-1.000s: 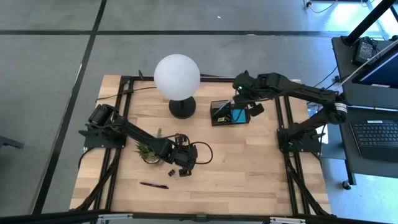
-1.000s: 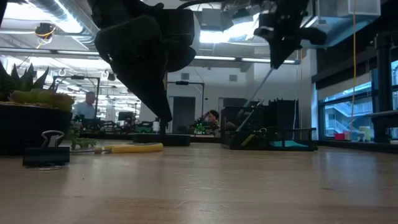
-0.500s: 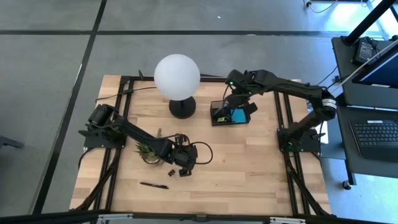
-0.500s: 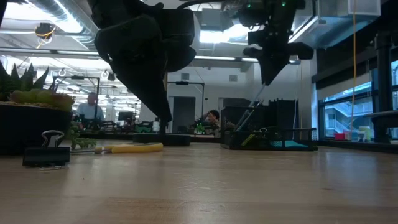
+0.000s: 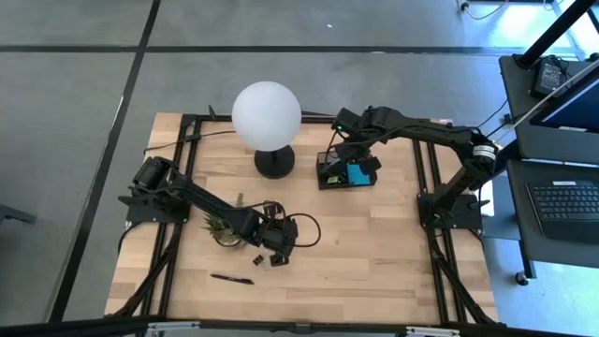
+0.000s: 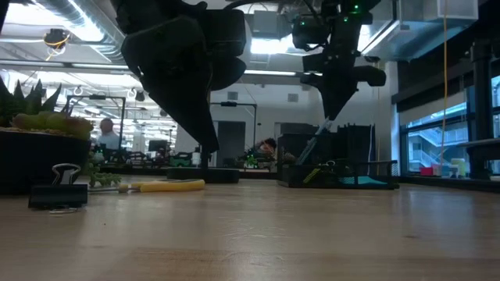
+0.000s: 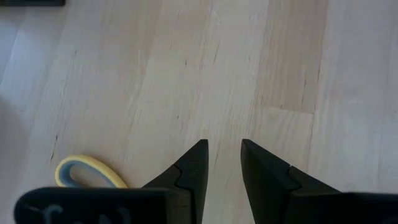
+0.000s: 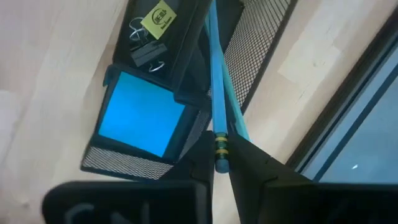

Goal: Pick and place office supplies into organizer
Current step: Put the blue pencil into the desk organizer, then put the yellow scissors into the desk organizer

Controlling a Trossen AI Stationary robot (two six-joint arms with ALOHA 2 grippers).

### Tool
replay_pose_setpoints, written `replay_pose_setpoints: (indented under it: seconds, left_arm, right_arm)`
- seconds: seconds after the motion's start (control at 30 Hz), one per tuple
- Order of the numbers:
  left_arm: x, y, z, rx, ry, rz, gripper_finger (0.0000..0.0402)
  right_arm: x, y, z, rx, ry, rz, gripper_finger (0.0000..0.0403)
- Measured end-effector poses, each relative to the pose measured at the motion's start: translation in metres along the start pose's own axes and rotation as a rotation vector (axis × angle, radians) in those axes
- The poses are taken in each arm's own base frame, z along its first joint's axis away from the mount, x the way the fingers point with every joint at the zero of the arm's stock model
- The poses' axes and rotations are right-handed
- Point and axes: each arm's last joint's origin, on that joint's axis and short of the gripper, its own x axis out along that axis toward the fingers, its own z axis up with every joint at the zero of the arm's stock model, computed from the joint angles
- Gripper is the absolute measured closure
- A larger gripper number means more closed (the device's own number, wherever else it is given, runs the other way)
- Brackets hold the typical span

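A thin black pen (image 5: 231, 278) lies at the wooden table's (image 5: 374, 253) near edge. The left gripper (image 7: 222, 163), fingers parted and empty, hovers beside yellow-handled scissors (image 7: 87, 172) and what seems a black binder clip (image 6: 57, 193). Farther back, the right gripper (image 8: 221, 152) pinches a blue pencil (image 8: 216, 93) over the black mesh organizer (image 5: 329, 175) holding a blue sticky-note pad (image 8: 142, 113).

High view looks straight down, low view level across — both share the organizer (image 5: 344, 172).
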Motion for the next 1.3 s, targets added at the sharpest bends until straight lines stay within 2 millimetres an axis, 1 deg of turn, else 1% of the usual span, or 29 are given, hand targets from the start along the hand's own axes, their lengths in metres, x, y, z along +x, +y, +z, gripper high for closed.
replay_pose_setpoints:
  seconds: [0.2,0.3,0.43,0.6,0.73,0.9,1.0,1.07,1.13,1.2,1.3]
  left_arm:
    - [0.000,0.000,0.000,0.000,0.000,0.000,0.0313]
    - [0.000,0.000,0.000,-0.001,0.000,0.001,0.0313]
    - [0.000,0.000,0.000,-0.001,0.000,0.001,0.0313]
    - [0.000,0.000,0.000,-0.027,0.000,0.000,0.0313]
    - [0.000,0.000,0.000,-0.051,0.001,0.000,0.0313]
    - [0.000,0.000,0.000,-0.054,0.001,0.000,0.0313]
    - [0.000,0.000,0.000,-0.054,0.001,-0.001,0.0313]
    - [0.000,0.000,0.000,-0.056,0.002,-0.003,0.0313]
    - [0.000,-0.001,-0.001,-0.081,0.024,-0.034,0.0313]
    - [0.000,-0.002,-0.003,-0.108,0.087,-0.107,0.0313]
    - [-0.001,-0.005,-0.008,-0.142,0.187,-0.202,0.0313]
  right_arm:
    - [0.000,-0.001,0.001,0.018,-0.007,-0.011,0.0363]
    - [0.000,-0.001,0.001,0.015,-0.007,-0.011,0.0354]
    - [0.000,-0.001,0.000,0.045,0.005,-0.018,0.0321]
    - [-0.002,-0.004,-0.003,0.087,0.121,-0.121,0.0281]
    - [-0.012,-0.002,-0.007,0.097,0.130,-0.162,0.0269]
    - [-0.036,0.006,-0.010,0.131,0.074,-0.217,0.0267]
    - [-0.054,0.017,-0.010,0.182,-0.012,-0.224,0.0267]
    - [-0.067,0.026,-0.009,0.214,-0.133,-0.171,0.0267]
    - [-0.079,0.035,-0.006,0.234,-0.281,-0.074,0.0267]
    - [-0.088,0.044,-0.002,0.227,-0.420,0.041,0.0267]
    - [-0.095,0.054,0.007,0.173,-0.594,0.214,0.0267]
